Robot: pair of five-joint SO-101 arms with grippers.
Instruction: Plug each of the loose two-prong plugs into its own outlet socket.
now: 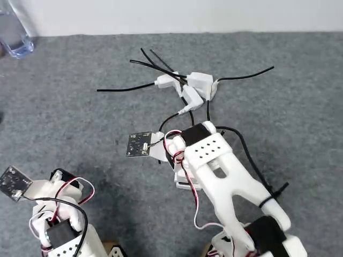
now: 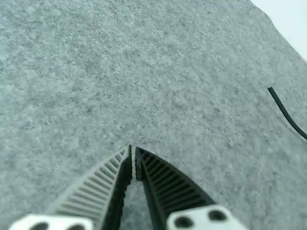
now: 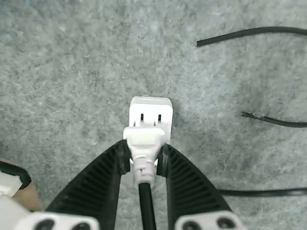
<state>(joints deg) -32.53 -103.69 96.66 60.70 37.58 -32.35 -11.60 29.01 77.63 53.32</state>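
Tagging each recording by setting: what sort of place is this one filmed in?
Probably a robotics test bench, not a home: two white arms, a grey felt-like mat, and plugs on cut-off cords as practice pieces.

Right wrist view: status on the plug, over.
Left gripper shut, empty, over grey mat. Right gripper shut on white plug, prongs at outlet block, seating unclear. Loose black cords nearby, none across it.

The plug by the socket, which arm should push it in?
Right. The right gripper holds the plug, prongs lined up at the socket. The left gripper sits shut over bare carpet.
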